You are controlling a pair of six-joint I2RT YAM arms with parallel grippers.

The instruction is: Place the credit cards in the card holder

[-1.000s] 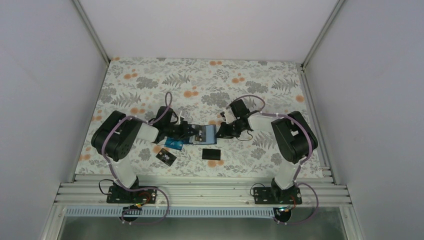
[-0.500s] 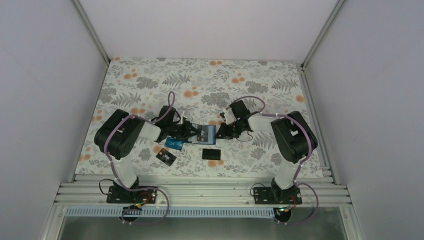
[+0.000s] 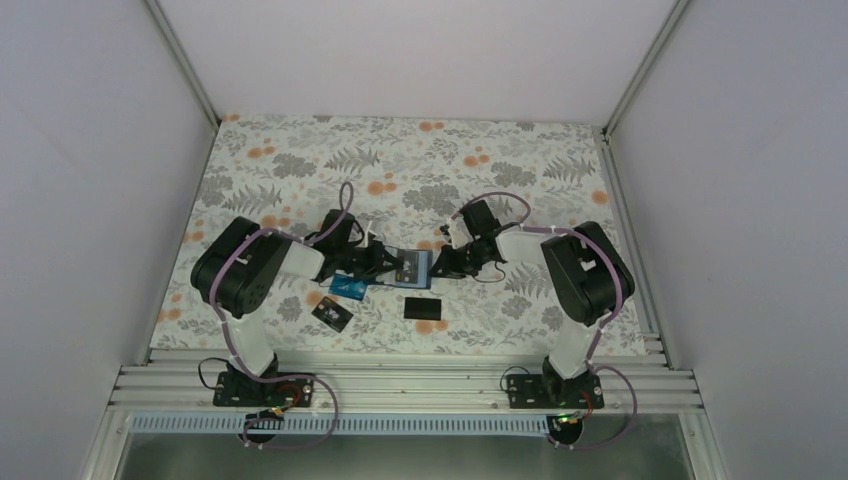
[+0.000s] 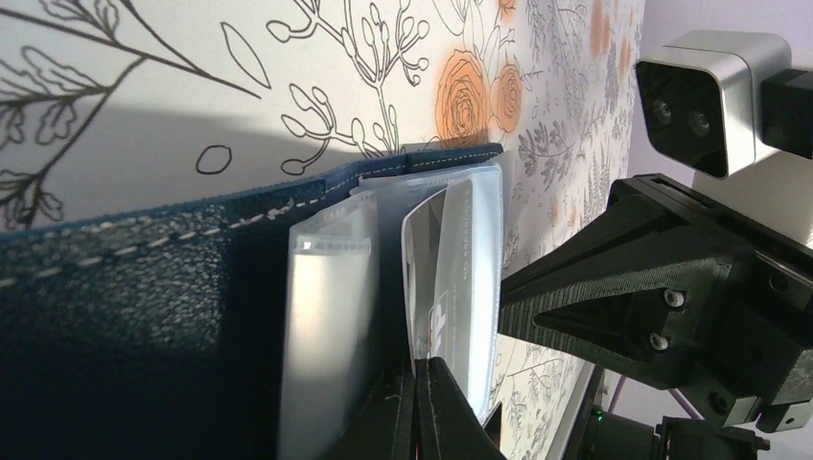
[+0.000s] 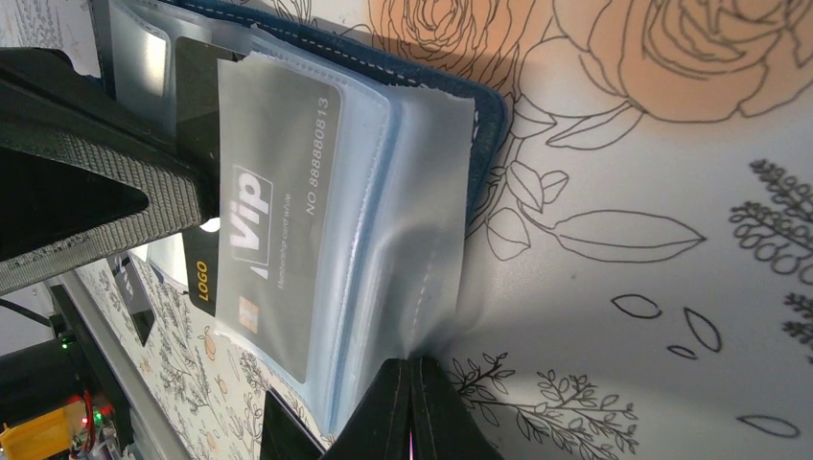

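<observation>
The card holder [image 3: 413, 266] lies open on the flowered mat between both grippers, navy cover [image 4: 144, 287] down and clear sleeves [image 5: 422, 172] up. A black credit card [image 5: 278, 211] marked "Vip" and "LOGO" sits partly inside one sleeve. My left gripper [image 4: 419, 379] is shut on that card's edge. My right gripper [image 5: 412, 369] is shut on the edge of a sleeve. A teal-blue card [image 3: 348, 288], a black card with light markings [image 3: 331, 315] and a plain black card [image 3: 423, 307] lie loose on the mat in front of the holder.
The left gripper's fingers [image 5: 105, 192] and the right gripper's fingers stand close together at the holder. Grey walls enclose the mat on three sides. An aluminium rail [image 3: 400, 380] with both arm bases runs along the near edge.
The left arm has shifted a little to the right, toward the card holder. The right arm and the loose cards have stayed where they were.
</observation>
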